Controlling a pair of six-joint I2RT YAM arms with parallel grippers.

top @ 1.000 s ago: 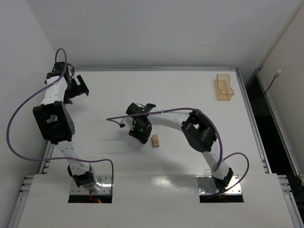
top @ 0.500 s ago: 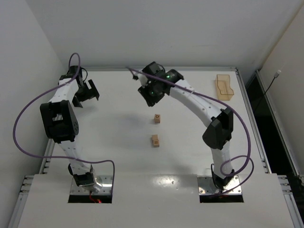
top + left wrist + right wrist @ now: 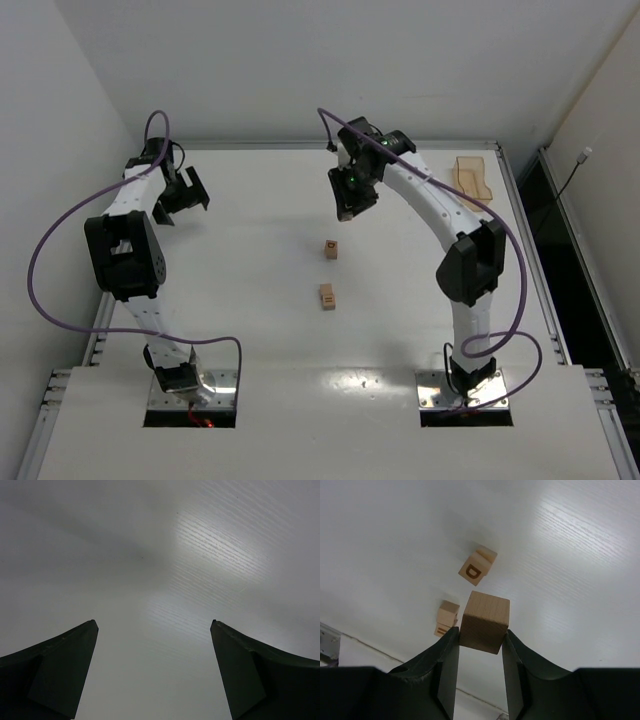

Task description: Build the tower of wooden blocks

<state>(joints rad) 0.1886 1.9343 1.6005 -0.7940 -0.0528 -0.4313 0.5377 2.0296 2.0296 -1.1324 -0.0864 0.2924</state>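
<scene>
On the middle of the worktop (image 3: 250,320), the tower (image 3: 326,296) looks only two cubes high. Just beyond it lies a loose cube (image 3: 331,249) marked D. Farther off, the right claw (image 3: 348,205) pinches a third cube (image 3: 485,621) aloft. At far left, the left claw (image 3: 152,625) gapes empty. Most of the stacking remains.

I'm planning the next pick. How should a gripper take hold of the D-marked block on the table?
Probably from straight above, pinching two opposite side faces of the D-marked block: it is a flat-sided cube, standing apart from the other block, with open table around it.
</scene>
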